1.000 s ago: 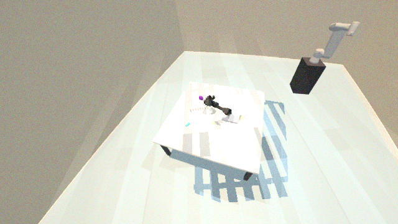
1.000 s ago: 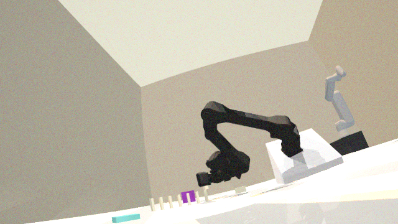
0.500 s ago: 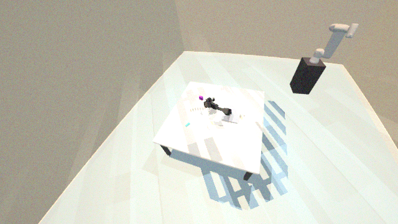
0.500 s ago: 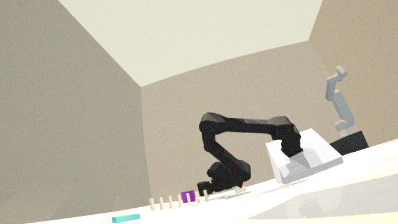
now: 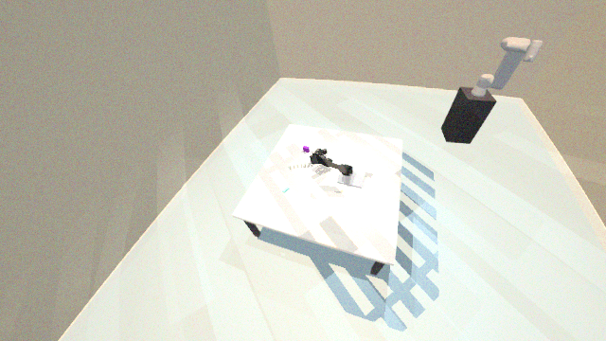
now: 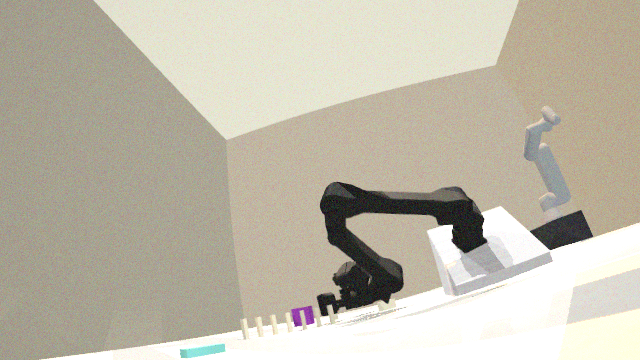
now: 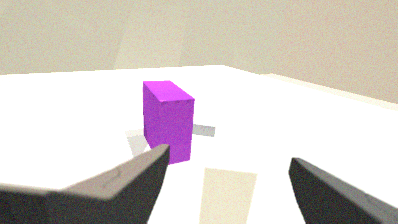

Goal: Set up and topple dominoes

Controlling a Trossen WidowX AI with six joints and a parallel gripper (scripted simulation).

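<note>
A row of several cream dominoes (image 5: 298, 167) (image 6: 274, 324) stands on the white table. My gripper (image 7: 231, 153) (image 6: 334, 306) is open, low beside the near-arm end of the row. In the wrist view a cream domino (image 7: 227, 197) shows between the spread fingers, with a gap to each. Its foot is outside the frame, and in the exterior view the gripper hides it or I cannot separate it from the row. Another pale piece (image 6: 388, 305) lies low on the table behind the gripper, partly hidden by the arm.
A purple block (image 5: 306, 149) (image 6: 302, 316) (image 7: 175, 130) stands ahead-left of the fingers, behind the row in the exterior view. A pale flat block (image 7: 204, 130) shows its grey side beyond it. A teal bar (image 5: 286, 190) (image 6: 202, 351) lies on the row's other side.
</note>
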